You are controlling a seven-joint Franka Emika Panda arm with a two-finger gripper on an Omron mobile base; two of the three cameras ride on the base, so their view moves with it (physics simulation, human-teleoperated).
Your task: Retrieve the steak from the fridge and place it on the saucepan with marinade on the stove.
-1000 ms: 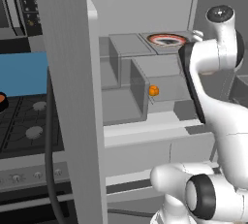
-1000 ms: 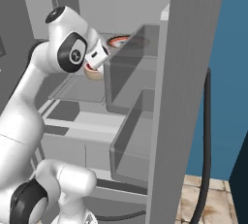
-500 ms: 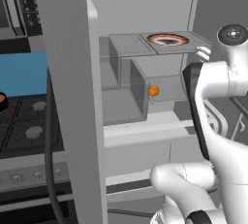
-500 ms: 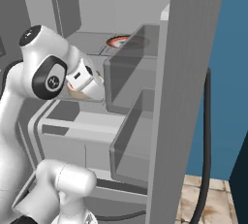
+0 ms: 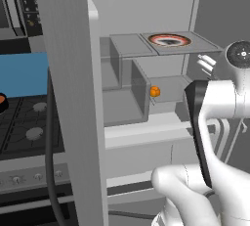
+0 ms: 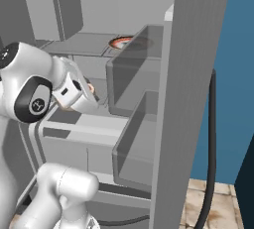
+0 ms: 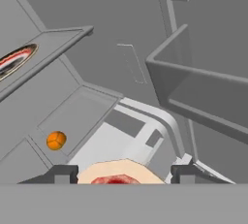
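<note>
While held, steak point(image 7: 118, 175) sits between gripper point(image 7: 124, 173) fingertips, inside fridge point(image 7: 145, 48).

Glossy white arm point(image 5: 229, 98), dark joints, seemingly black-tipped fingers point(image 7: 62, 172)

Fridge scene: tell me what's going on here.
The robot arm is working inside the open fridge. Its gripper is closed on a flat piece with a pale rim and red centre, which looks like the steak, in front of the lower shelves. A red-rimmed oval thing lies on the upper shelf and a small orange ball sits on the shelf below it. The stove is to the left of the fridge, and the steak has not reached it yet.
</note>
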